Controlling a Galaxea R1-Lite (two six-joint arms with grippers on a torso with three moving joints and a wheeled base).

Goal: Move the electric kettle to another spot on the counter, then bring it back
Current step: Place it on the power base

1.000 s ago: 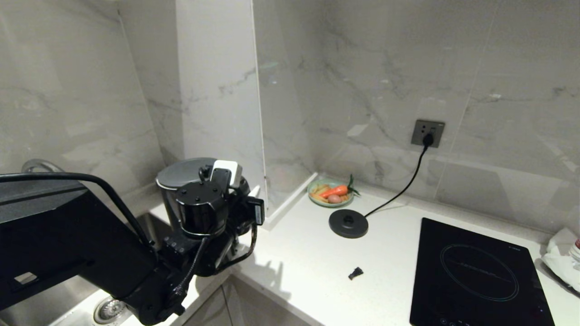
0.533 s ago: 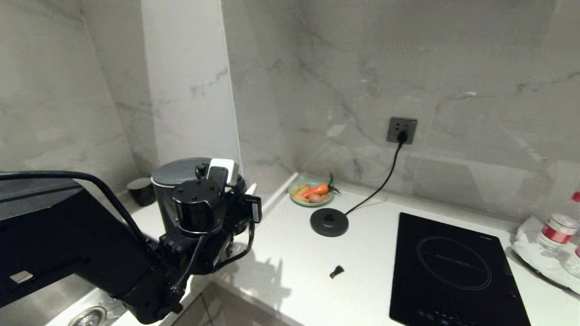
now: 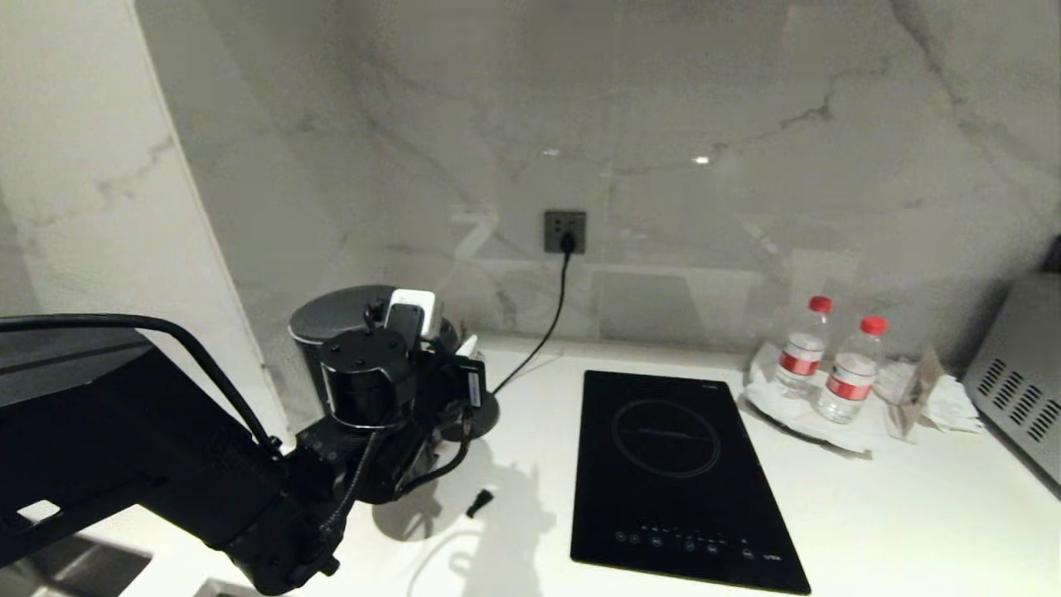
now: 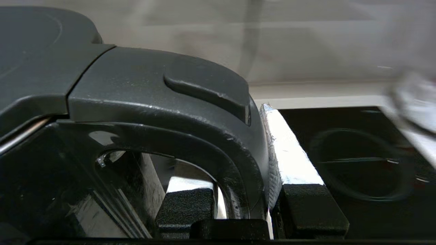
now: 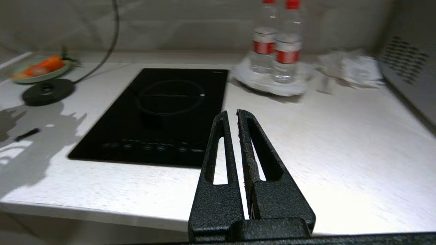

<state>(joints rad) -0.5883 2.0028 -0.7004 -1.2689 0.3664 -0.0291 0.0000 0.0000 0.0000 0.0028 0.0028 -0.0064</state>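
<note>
Kettle (image 3: 331, 319) at far left of counter (image 3: 895, 506), just behind L gripper (image 4: 238, 190). Loop handle (image 4: 190, 112) clamped between fingers (image 4: 289, 153), jaws narrowed tight on it. Base disc (image 5: 47, 92) & cooktop (image 3: 675, 473) to right, bottles (image 3: 829, 365) beyond. R gripper (image 5: 232, 114) parked over counter edge, fingers nearly touching, empty.

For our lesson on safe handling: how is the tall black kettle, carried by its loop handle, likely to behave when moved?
The electric kettle is probably rigid: the handle shows hard moulded plastic. Hanging from one side in the left end effector, it may tend to swing or tilt. Being tall, it could tip if set down unevenly on the counter. Whether it holds water cannot be seen.
</note>
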